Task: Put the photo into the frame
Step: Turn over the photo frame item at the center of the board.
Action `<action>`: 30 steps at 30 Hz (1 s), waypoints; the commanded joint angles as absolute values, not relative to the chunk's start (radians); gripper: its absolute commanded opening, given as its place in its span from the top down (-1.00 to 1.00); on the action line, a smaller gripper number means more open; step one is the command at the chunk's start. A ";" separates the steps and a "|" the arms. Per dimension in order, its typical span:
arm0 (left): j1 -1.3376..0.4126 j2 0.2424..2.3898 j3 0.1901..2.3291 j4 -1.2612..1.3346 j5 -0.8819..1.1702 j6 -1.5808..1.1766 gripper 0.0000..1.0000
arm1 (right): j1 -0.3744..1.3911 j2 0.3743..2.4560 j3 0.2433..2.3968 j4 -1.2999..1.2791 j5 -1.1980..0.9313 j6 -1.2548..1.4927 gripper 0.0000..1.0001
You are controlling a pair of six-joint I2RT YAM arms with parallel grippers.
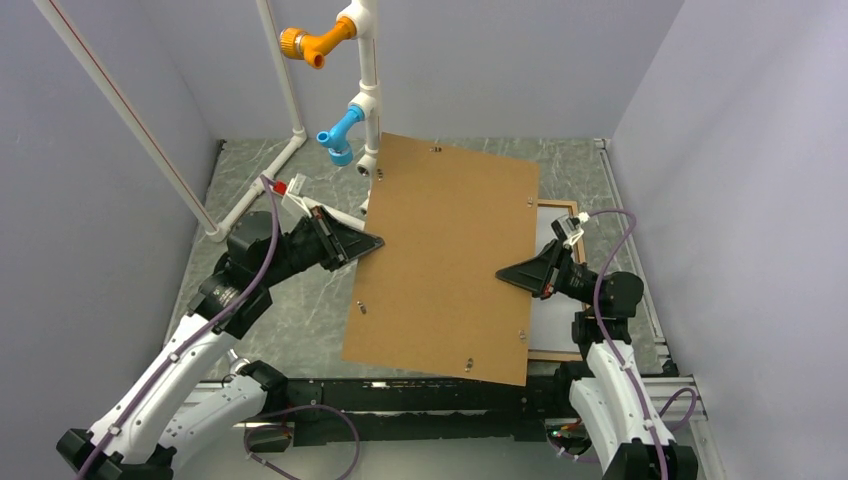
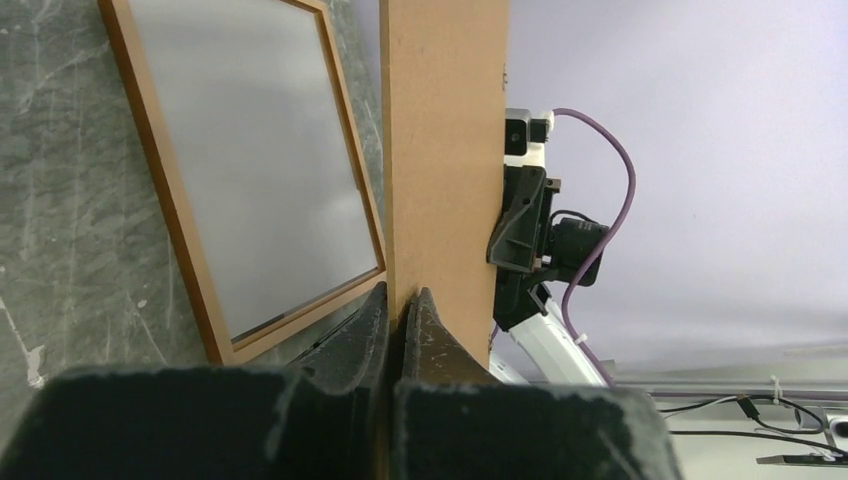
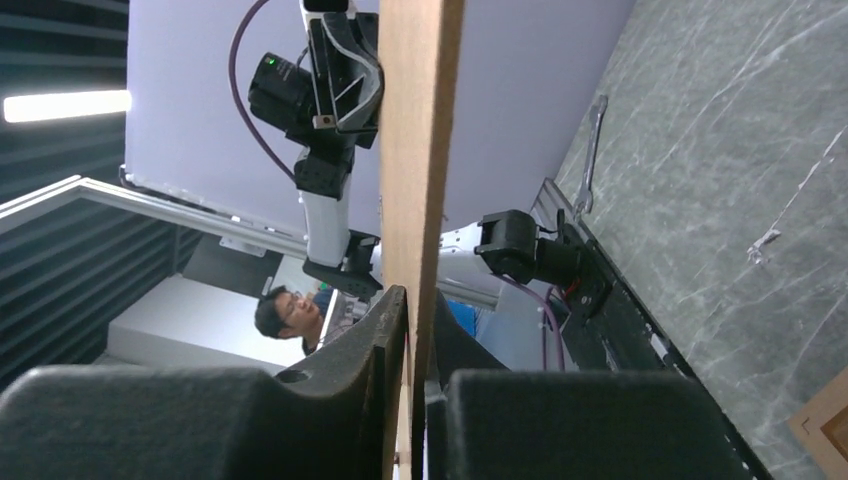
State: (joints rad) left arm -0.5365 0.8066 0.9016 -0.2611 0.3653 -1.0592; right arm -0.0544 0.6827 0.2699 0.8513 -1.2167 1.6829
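Working over a grey marbled worktop [image 1: 300,320]. Carrying the hardboard backing sheet [image 1: 445,260] well clear of it, brown side up, gripped by its two long edges and skewed against what lies below. Hiding most of the frame [image 2: 170,190] from above: flat on the worktop, under and to the right of the board, with only the right rim and corners peeking out in the top view. Inside that rim, a pale sheet, probably the photo [image 1: 555,315] lying face down, white back up. With no printed side visible, impossible to confirm.

Clenched on the board's left edge with the left claw [image 1: 375,241], pinching both faces in the left wrist view. Clenched likewise on the right edge with the right claw [image 1: 505,273], squeezing the board from either side in the right wrist view. Dotted round the board's margin, small metal tabs [image 1: 470,365], presumably for locking it into the frame.

Judging the step: handling the backing, not the print itself. If reading the pale sheet correctly, closing up, with the print seated and the board due back on top.

Next calls for letting go with the left claw while the right holds the board up, then squaring the board to the frame, sliding it right until centred over the opening, then lowering both sides evenly until seated inside the rim. Worth watching for a corner catching on the wood or dragging the print askew.
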 commanded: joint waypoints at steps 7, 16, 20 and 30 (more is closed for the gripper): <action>-0.521 0.841 0.885 -0.429 0.357 -0.921 -0.04 | -0.027 0.573 0.541 0.221 -1.257 1.134 1.00; -0.521 0.863 0.913 -0.542 0.310 -0.861 -0.73 | -0.027 0.642 0.802 -0.455 -1.048 0.706 1.00; -0.522 0.864 0.937 -0.600 0.278 -0.825 -0.74 | -0.027 0.664 0.838 -0.560 -0.994 0.662 1.00; -0.520 0.884 0.922 -0.597 0.279 -0.799 -0.74 | -0.027 0.638 0.951 -0.636 -0.896 0.639 1.00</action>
State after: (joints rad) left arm -0.5209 0.8688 0.8974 -0.6109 0.2821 -0.8288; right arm -0.0242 0.6399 0.8673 -0.5709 -1.0084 0.6533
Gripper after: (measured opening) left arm 0.870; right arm 0.021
